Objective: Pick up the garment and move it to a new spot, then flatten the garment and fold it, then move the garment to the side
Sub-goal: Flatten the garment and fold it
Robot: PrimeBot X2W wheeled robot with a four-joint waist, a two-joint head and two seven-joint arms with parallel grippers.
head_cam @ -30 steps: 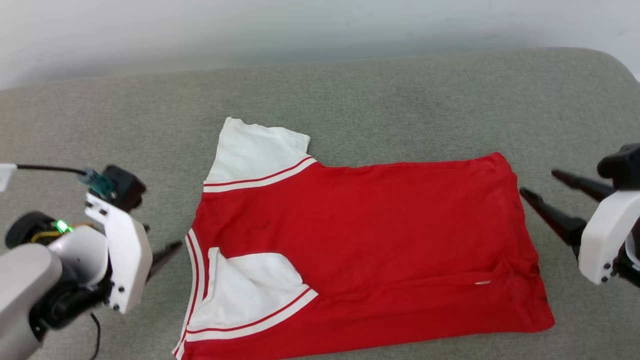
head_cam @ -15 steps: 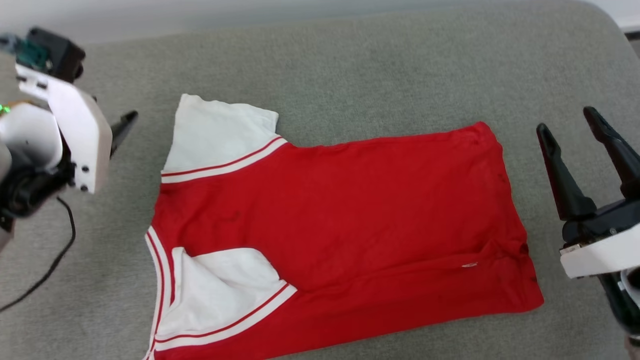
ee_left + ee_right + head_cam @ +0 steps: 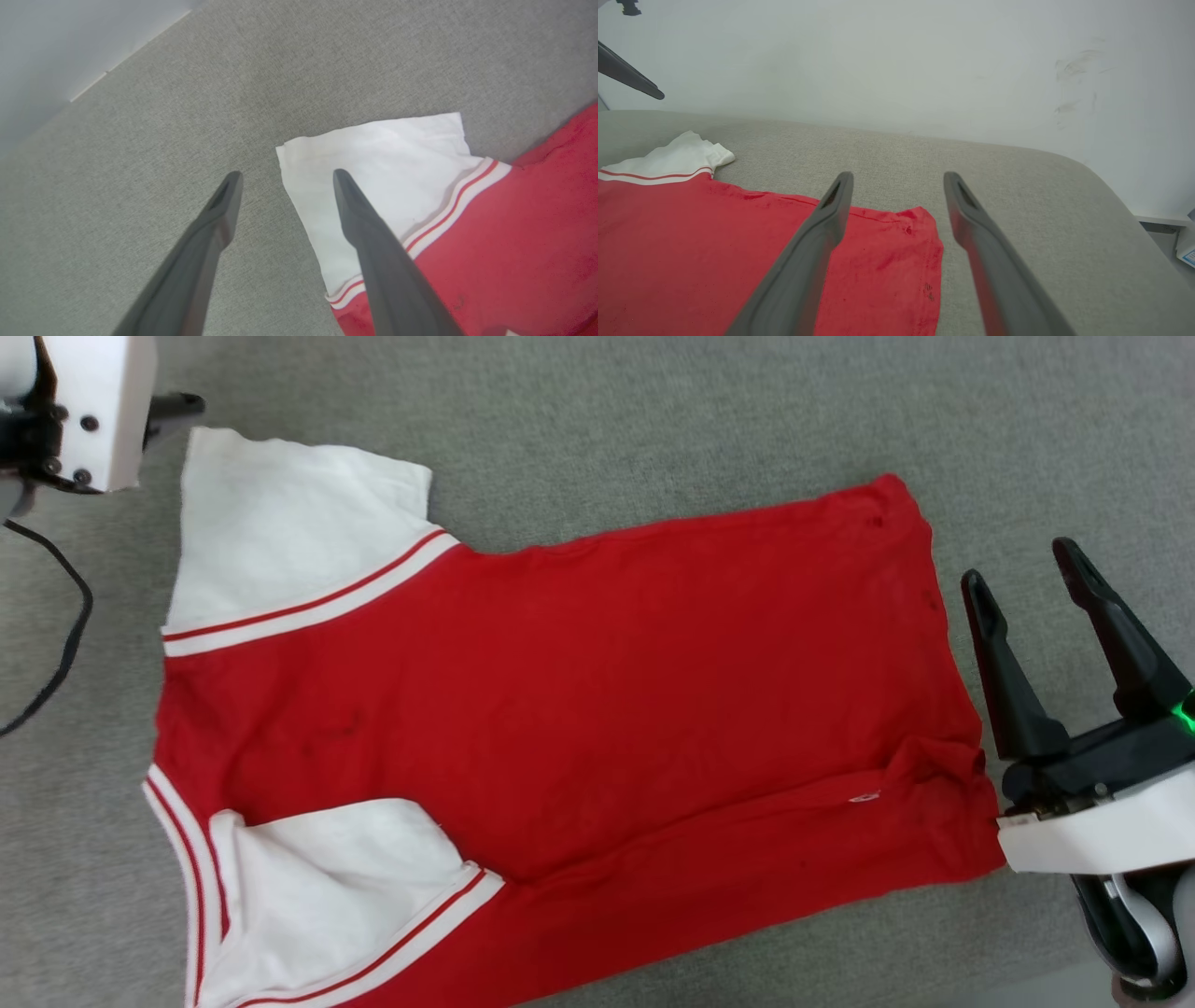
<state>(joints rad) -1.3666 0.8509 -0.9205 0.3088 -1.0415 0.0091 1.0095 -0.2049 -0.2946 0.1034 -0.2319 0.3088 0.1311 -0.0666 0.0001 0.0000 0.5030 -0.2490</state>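
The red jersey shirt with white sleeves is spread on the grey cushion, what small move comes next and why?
Probably lower the open left gripper onto the spread white far sleeve and pinch its edge: the near sleeve is already folded over the red jersey shirt, while this one lies out flat.

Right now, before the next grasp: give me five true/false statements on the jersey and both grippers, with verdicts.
1. The garment lies spread on the grey cushion. True.
2. The right gripper is shut on the garment. False: its jaws stand open beside the hem, holding nothing.
3. The left gripper is open, one finger over the far sleeve, the other over the cushion. True.
4. Both sleeves lie stretched outward. False: the near sleeve is folded in over the red body.
5. Large black lettering faces up. False: the upward side is plain red.
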